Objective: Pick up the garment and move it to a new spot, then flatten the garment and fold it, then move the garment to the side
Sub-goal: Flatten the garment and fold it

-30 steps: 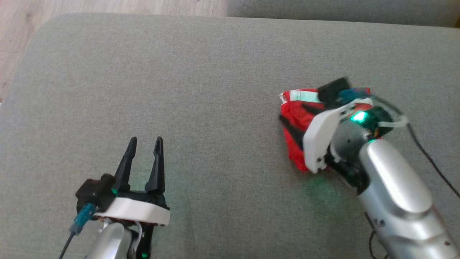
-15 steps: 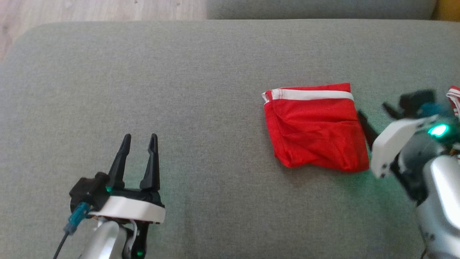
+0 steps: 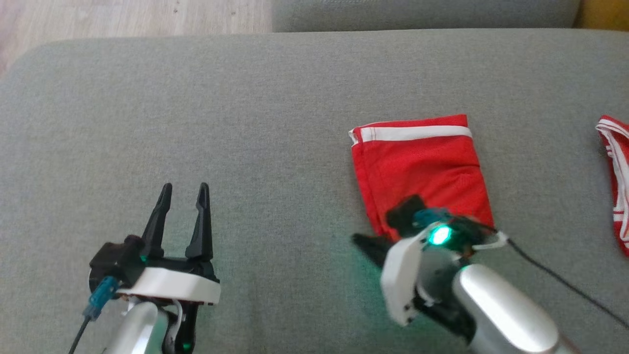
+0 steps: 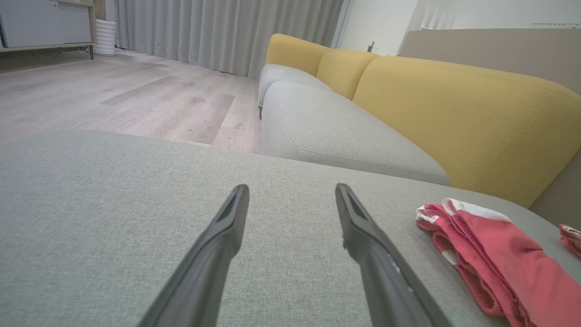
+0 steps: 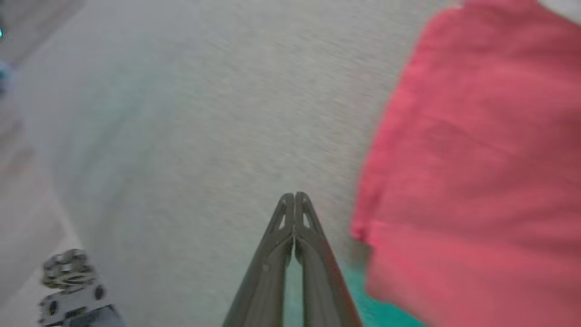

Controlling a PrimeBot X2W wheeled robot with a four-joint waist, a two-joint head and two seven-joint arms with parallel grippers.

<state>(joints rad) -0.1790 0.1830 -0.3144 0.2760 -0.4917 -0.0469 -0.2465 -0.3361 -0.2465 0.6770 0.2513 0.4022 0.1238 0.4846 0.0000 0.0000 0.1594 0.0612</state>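
Observation:
The garment (image 3: 417, 167) is red with a white band along its far edge, and it lies folded flat on the grey cushion (image 3: 275, 123). My right gripper (image 3: 364, 243) is at the garment's near left corner, fingers pointing left. In the blurred right wrist view its fingers (image 5: 295, 196) are pressed together with nothing between them, just left of the garment (image 5: 476, 159). My left gripper (image 3: 183, 189) stands open and empty at the lower left, far from the cloth. Beyond its spread fingers (image 4: 290, 188) the garment (image 4: 490, 254) shows at the right.
A second red and white cloth (image 3: 616, 172) lies at the cushion's right edge, also seen as a cloth corner (image 4: 572, 236). A yellow-backed sofa (image 4: 431, 104) stands behind. Wooden floor (image 3: 123, 17) runs past the cushion's far left edge.
My right gripper left the garment, swung out to its right, then came round to the near left corner and shut empty. The garment now lies flat. The camera shifted slightly.

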